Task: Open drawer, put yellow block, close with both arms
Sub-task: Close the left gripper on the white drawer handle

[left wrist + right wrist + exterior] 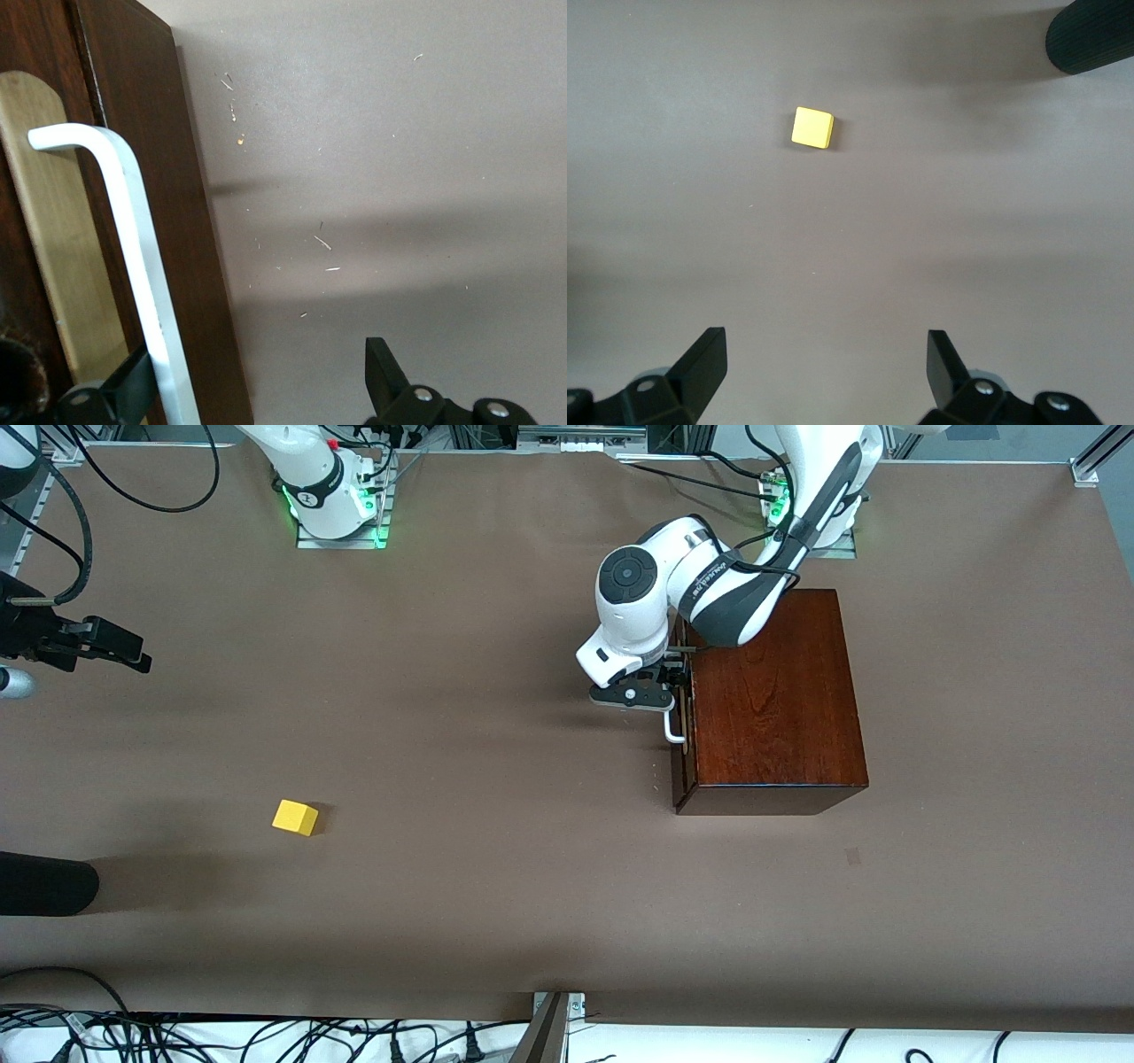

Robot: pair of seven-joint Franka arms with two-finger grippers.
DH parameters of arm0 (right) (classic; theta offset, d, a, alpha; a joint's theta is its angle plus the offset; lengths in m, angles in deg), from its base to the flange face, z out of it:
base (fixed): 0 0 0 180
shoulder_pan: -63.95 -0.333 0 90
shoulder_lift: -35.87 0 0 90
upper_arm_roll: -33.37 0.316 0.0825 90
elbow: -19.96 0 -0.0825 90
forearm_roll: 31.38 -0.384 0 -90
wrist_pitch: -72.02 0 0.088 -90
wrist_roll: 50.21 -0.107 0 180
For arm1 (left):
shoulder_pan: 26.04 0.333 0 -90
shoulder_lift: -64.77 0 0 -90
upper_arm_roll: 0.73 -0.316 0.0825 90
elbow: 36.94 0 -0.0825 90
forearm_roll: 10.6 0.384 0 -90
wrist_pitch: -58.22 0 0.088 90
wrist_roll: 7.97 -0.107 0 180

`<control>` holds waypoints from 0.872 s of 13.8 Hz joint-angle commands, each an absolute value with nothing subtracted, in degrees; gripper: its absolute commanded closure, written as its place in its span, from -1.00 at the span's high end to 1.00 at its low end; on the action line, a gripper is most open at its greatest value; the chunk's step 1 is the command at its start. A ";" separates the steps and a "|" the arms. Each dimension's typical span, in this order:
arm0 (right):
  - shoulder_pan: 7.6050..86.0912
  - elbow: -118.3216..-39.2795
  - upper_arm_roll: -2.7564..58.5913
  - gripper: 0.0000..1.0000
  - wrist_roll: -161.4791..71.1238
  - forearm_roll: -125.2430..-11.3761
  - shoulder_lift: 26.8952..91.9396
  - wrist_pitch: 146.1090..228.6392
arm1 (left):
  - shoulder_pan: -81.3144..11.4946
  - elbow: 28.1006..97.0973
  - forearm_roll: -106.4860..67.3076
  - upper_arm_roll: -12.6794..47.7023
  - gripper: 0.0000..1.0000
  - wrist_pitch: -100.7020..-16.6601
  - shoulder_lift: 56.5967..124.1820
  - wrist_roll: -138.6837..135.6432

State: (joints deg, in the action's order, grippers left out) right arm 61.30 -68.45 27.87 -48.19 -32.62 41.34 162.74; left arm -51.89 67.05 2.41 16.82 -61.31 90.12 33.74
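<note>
The dark mahogany box (780, 700) stands at the left arm's end of the table, and its drawer (680, 726) looks pushed in. The drawer's white bar handle (673, 731) (133, 257) faces the right arm's end. My left gripper (675, 682) (263, 381) is open at the handle: one finger (133, 390) sits between bar and drawer front, the other finger (385, 372) hangs over bare table. The yellow block (295, 817) (812, 127) lies on the table toward the right arm's end. My right gripper (124, 651) (824, 363) hovers open and empty above the table, apart from the block.
A black cylinder (44, 884) (1091, 35) pokes in over the table's edge at the right arm's end, nearer the front camera than the block. Brown table cover (496, 850) stretches between block and box. Cables run along the table's edges.
</note>
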 commanded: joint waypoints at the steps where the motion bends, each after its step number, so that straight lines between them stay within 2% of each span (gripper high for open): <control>1: 60.69 -68.46 27.57 1.00 -49.07 -31.73 41.14 162.72 | -52.05 68.44 1.10 16.68 1.00 -64.73 89.90 34.57; 8: 60.61 -68.90 27.57 1.00 -49.07 -31.46 41.14 163.86 | -52.23 68.00 -3.37 16.68 1.00 -66.15 90.61 34.48; 12: 60.69 -68.90 27.57 1.00 -49.07 -31.55 41.58 163.69 | -55.30 67.13 -4.53 15.97 1.00 -66.15 90.69 35.27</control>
State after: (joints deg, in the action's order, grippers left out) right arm 61.28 -68.56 27.87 -48.19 -32.57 41.62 163.39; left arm -52.45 67.86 -1.14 15.87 -64.80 90.14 34.35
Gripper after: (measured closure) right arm 0.000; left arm 0.000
